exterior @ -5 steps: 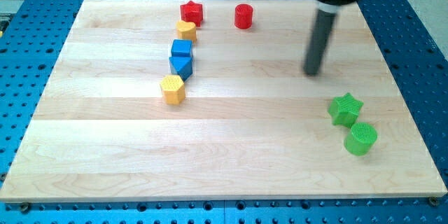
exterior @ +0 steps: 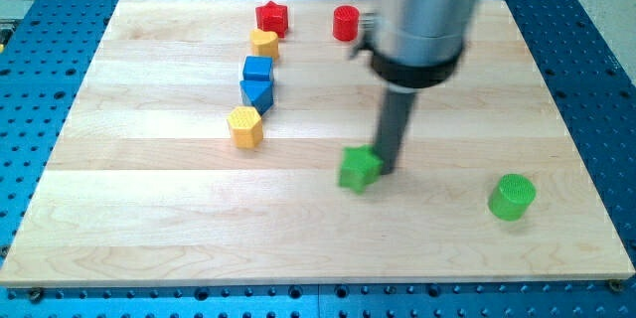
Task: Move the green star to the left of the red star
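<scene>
No jaws on this rig, so nothing is gripped: our tip [exterior: 385, 170] sits touching the view's-right side of the green star [exterior: 359, 169] at mid-worktop [exterior: 149, 219], placed to shove it leftward and up toward the red star [exterior: 271, 18].

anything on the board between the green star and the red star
In the camera view, no block sits on the line from the green star to the red star; that stretch shows only bare wood. The blue blocks lie just left of it. My tip touches the green star's right side.
</scene>
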`<state>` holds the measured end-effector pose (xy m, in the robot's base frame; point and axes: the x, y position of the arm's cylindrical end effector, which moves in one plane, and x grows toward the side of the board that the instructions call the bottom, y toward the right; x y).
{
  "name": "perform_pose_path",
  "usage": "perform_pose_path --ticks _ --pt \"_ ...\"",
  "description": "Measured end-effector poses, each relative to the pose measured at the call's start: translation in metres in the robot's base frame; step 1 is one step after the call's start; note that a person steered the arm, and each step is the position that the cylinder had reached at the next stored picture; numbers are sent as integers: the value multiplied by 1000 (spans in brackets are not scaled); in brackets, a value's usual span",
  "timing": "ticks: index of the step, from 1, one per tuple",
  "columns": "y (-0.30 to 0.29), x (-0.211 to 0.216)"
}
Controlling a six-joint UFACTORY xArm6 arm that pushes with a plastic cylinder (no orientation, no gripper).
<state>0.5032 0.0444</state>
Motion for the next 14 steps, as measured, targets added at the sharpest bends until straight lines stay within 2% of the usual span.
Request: perform_pose_path --ticks 2,3,5,6,9,10,11,12,14 --pt "-13 32" --pt "-103 33" --pt "-166 57" --pt "-214 22" --pt "-223 -162" --pt "-223 -155" --pt "-251 -154" --pt "-257 -190" --pt "-228 -230"
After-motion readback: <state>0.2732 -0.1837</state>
